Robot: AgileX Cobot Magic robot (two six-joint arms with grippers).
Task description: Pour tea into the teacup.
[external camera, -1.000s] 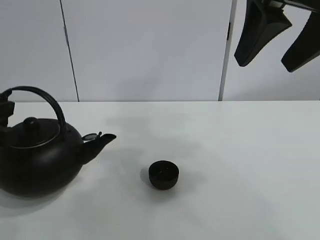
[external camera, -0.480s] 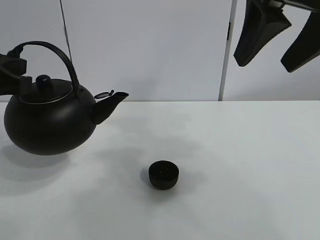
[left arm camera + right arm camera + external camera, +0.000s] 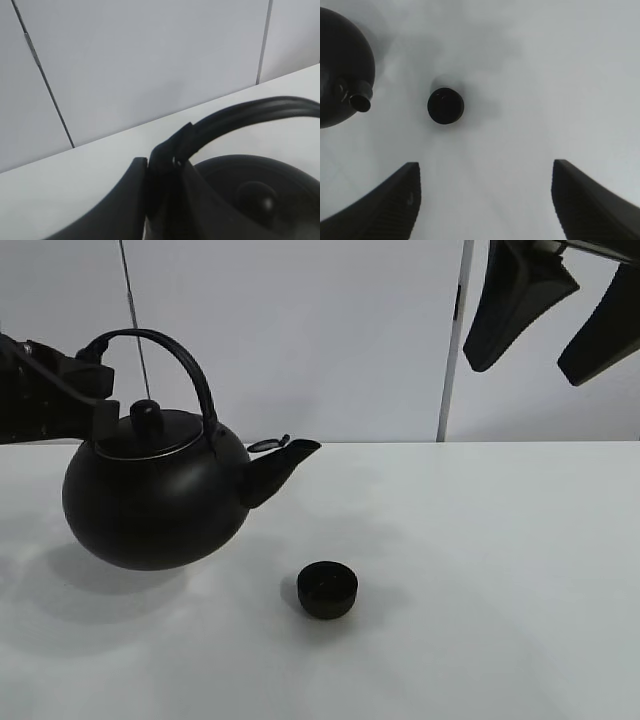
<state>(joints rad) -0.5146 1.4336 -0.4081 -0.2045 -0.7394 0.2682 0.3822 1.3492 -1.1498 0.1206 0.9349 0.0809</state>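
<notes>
The left gripper [image 3: 88, 380] has its jaws clamped on the rear end of the arched handle of the big round matte black kettle [image 3: 155, 500]. The kettle hangs clear of the white counter [image 3: 500, 570] (its shadow lies loose beneath it). It sits nearly level, and its spout [image 3: 285, 458] points toward the small, low, matte black teacup [image 3: 328, 589]. The teacup stands alone on the counter, below and a little beyond the spout tip, not under it. No tea shows at the spout, and I cannot tell whether the cup holds any. The pick-up looks done; bringing the spout over the cup and tipping are left. The right gripper [image 3: 555, 320] hangs high and well apart, jaws wide, holding nothing.
</notes>
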